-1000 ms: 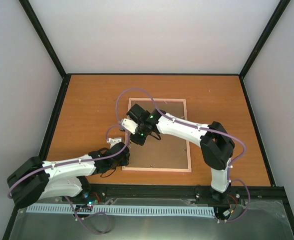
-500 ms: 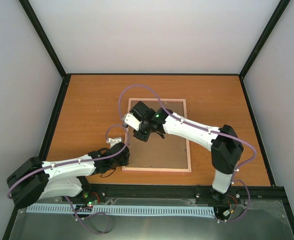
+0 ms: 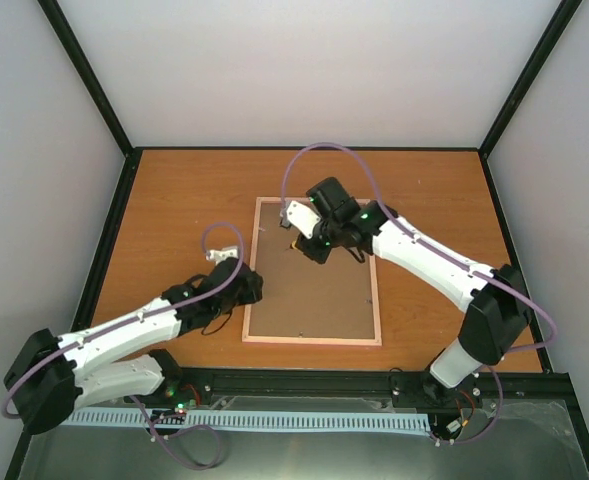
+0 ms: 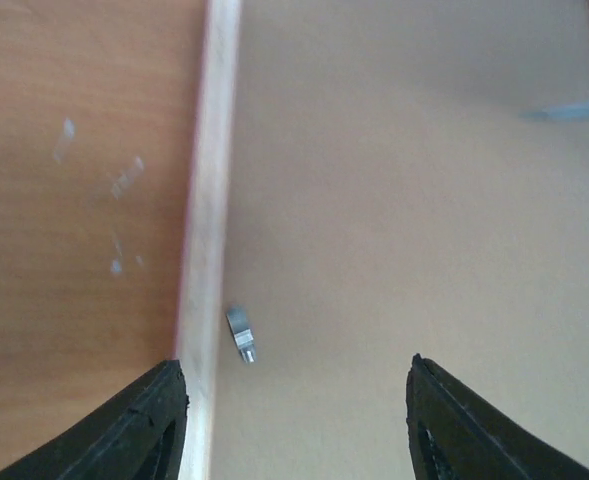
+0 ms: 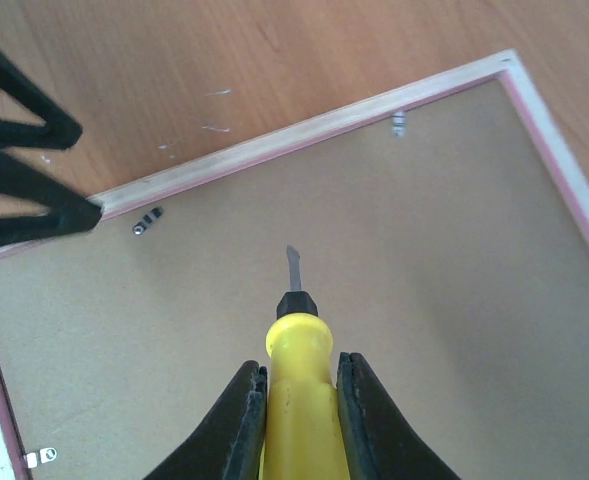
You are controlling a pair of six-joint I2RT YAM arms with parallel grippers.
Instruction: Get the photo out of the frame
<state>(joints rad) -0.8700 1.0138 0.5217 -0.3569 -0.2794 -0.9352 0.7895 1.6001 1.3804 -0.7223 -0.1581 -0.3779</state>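
Two grippers above the frame (image 3: 314, 341), lying back-up at mid-table with the brown backing board (image 3: 314, 300) on show; photo hidden beneath. Left gripper (image 4: 294, 370) at the frame's left rail, fingers spread, beside a small metal tab (image 4: 241, 333). Right gripper (image 5: 299, 385) over the far part, pinching a yellow-handled screwdriver (image 5: 296, 345), blade aimed at the board.

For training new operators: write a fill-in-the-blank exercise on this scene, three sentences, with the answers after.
1. The right gripper is shut on a screwdriver whose handle is ____.
2. The frame lies face down, so its ____ backing board faces up.
3. The left gripper holds nothing; its jaws stand ____.

Missing words: yellow; brown; open.
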